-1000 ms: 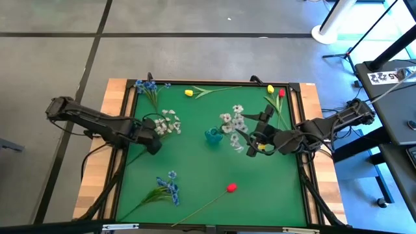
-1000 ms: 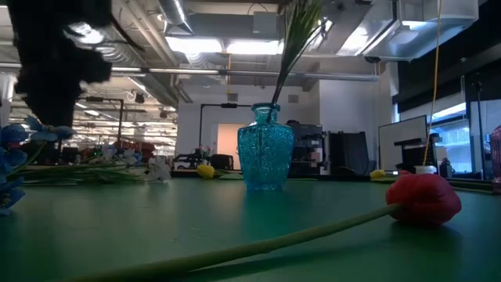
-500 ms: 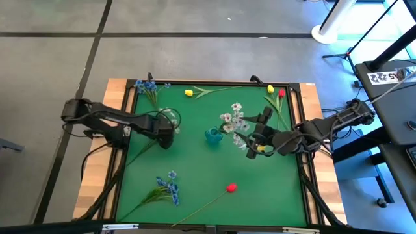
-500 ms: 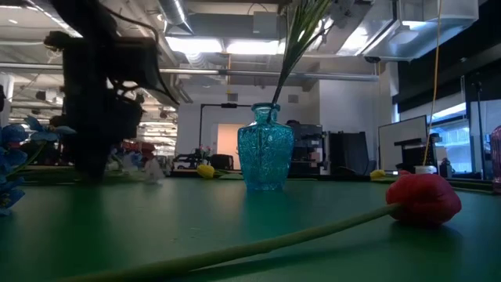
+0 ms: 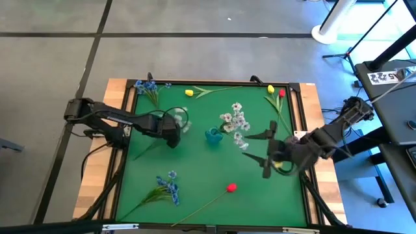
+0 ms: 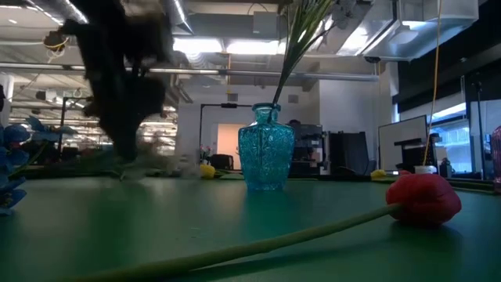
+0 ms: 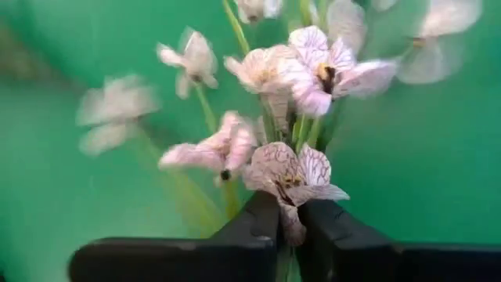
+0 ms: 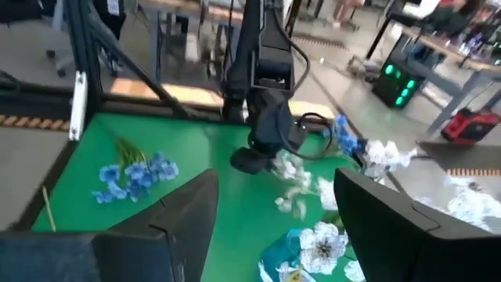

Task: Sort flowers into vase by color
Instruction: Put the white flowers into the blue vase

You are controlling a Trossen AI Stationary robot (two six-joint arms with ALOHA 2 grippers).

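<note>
Left wrist view: left gripper (image 7: 288,223) clamps the white sprig (image 7: 293,168) stems

Even overhead light, bright ceiling strips glaring in the low view; moving left arm (image 6: 117,70) smeared.

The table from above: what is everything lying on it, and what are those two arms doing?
Vases: two, one pink at the right, one blue glass, mid-table, with a white sprig standing in it.
White sprig: one more, clamped in the left gripper.
Blue sprigs: two, one at the far left corner, one near the front left.
Yellow tulips: two, along the far edge and far right.
Red tulips: two, far right and front centre.
Table: one, green top.
Left gripper: shut, left of the blue vase.
Right gripper: open, empty, right of the blue vase.
</note>
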